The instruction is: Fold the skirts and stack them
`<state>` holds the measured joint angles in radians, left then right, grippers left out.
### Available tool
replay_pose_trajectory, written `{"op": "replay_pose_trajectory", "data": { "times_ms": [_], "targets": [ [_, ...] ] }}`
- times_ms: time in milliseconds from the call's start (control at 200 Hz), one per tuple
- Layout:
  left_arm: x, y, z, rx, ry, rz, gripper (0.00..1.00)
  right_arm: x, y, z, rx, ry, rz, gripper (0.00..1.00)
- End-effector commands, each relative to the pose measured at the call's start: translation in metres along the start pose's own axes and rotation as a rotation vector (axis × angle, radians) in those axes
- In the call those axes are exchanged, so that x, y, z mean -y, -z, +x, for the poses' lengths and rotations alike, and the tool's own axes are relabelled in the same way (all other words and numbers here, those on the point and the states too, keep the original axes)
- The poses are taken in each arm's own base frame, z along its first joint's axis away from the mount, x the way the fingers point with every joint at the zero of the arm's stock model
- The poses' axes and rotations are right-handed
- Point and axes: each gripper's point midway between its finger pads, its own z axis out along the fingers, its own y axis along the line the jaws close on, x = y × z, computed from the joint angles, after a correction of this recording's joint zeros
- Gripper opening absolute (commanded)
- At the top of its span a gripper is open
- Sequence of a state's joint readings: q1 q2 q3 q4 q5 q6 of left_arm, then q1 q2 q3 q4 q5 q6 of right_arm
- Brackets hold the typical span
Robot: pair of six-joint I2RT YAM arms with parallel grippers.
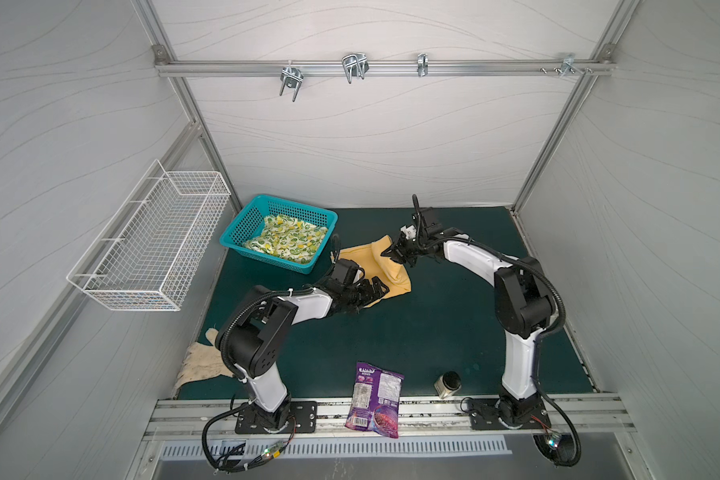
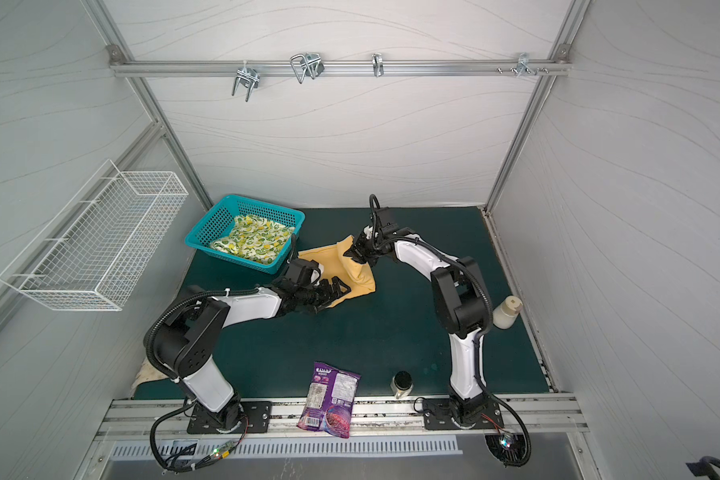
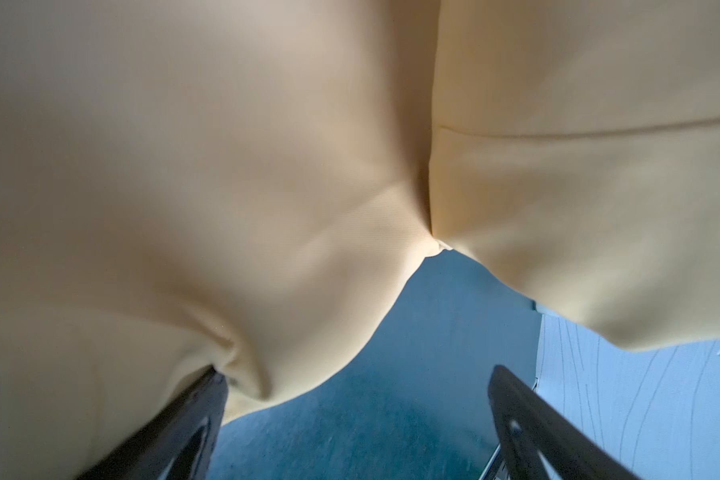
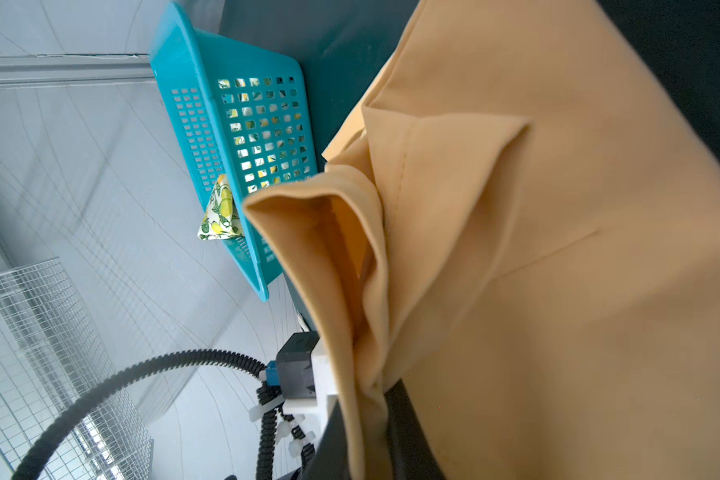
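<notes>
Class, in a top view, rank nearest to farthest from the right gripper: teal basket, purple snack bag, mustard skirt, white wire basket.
1. mustard skirt, in the right gripper.
2. teal basket, back left.
3. purple snack bag, front middle.
4. white wire basket, left wall.

No legible text; print too small on purple snack bag (image 1: 376,401)

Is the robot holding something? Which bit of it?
The right pincer is shut on the yellow skirt, pinching a raised, bunched-up fold. The left pincer is open at the skirt's near edge, gripping nothing.
</notes>
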<state>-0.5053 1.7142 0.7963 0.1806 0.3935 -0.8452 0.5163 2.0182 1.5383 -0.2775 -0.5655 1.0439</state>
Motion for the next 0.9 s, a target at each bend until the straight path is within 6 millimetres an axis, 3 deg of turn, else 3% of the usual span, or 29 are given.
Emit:
{"op": "replay_pose_trajectory", "data": {
  "times_ms": [0, 190, 525, 896],
  "targets": [
    [-0.046, -0.011, 0.034, -0.115, 0.059, -0.151, 0.99, -0.006, -0.017, 0.006, -0.033, -0.037, -0.053, 0.14],
    [-0.048, -0.013, 0.035, -0.12, 0.061, -0.155, 0.99, -0.003, -0.034, 0.01, -0.06, -0.068, -0.072, 0.14],
    [-0.046, -0.013, 0.034, -0.118, 0.059, -0.15, 0.99, 0.021, -0.062, 0.016, -0.102, -0.158, -0.101, 0.18],
    [-0.048, -0.015, 0.034, -0.117, 0.062, -0.151, 0.99, 0.022, -0.086, 0.028, -0.142, -0.198, -0.139, 0.18]
  ]
}}
